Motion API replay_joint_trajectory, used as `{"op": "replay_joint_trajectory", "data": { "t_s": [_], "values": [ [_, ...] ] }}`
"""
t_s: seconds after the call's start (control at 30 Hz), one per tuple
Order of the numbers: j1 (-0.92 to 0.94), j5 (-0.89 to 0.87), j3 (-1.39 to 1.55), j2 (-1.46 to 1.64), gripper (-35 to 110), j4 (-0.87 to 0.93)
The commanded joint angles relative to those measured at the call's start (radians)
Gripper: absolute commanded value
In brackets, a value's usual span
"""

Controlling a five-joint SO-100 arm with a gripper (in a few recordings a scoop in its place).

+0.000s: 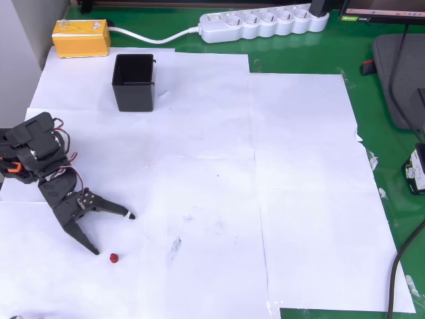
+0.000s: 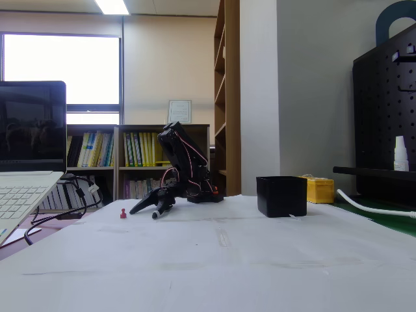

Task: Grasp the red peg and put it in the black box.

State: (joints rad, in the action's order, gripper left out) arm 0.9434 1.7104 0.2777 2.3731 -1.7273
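On the counter (image 1: pixel 199 166) | claw (image 1: pixel 114 234) spread, just beside peg (image 1: pixel 114 258) | peg tiny, light, likely rolls; pinch its middle.

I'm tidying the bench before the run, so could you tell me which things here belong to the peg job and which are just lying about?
Job: red peg, black box, open gripper.
Lying about: yellow block, power strip, laptop.

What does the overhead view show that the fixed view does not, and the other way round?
The overhead view alone shows a white power strip and the black box's hollow inside. The fixed view alone shows a laptop and bookshelves. Both show the open gripper near the red peg, apart from it, and a yellow block.
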Motion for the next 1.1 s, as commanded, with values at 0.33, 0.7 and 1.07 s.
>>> {"op": "replay_joint_trajectory", "data": {
  "t_s": [0.33,0.7,1.07],
  "values": [
    [0.031,-0.034,0.020,0.057,44,-0.124],
    [0.061,-0.074,0.109,0.064,44,-0.094],
    [0.058,-0.078,0.084,-0.066,44,0.060]
  ]
}}
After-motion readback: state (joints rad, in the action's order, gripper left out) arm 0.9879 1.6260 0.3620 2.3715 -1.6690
